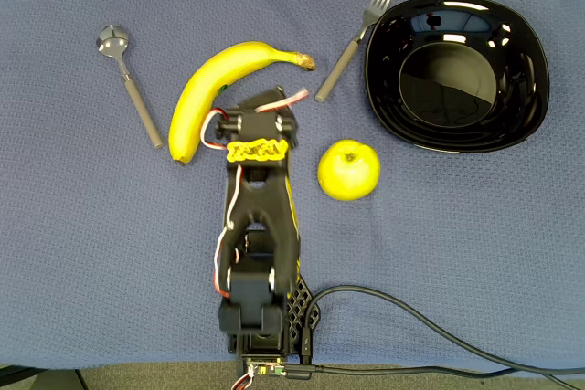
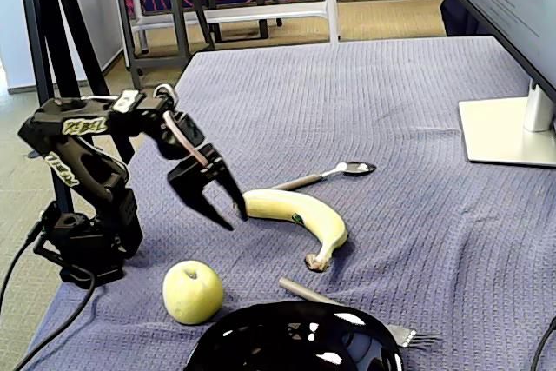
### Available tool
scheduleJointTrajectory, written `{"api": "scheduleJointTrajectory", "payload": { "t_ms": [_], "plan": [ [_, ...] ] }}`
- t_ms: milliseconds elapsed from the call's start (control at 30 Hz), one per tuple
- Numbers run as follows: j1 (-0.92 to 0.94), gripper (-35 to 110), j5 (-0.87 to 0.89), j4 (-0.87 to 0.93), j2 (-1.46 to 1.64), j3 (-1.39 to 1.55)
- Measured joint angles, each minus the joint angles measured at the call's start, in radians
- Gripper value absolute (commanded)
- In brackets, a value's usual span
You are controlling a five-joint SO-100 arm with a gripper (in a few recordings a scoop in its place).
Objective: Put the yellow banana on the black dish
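The pincer (image 2: 226, 212) hangs open, empty, its 2 fingers just short of the banana (image 2: 300, 217). The dish (image 1: 457, 72) sits well off to its right.

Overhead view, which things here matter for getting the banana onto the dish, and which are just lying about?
For the job: long curved yellow banana; large glossy black rounded-square dish; robot's black hand.
Lying about: round yellow-green apple; metal spoon; metal fork.
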Motion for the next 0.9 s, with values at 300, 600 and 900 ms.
{"api": "scheduleJointTrajectory", "payload": {
  "t_ms": [300,600,900],
  "plan": [
    [-0.06,10,-0.259,-0.035,-0.316,-0.273],
    [-0.097,31,-0.339,0.005,-0.485,-0.462],
    [-0.187,36,-0.388,0.08,-0.543,-0.48]
  ]
}}
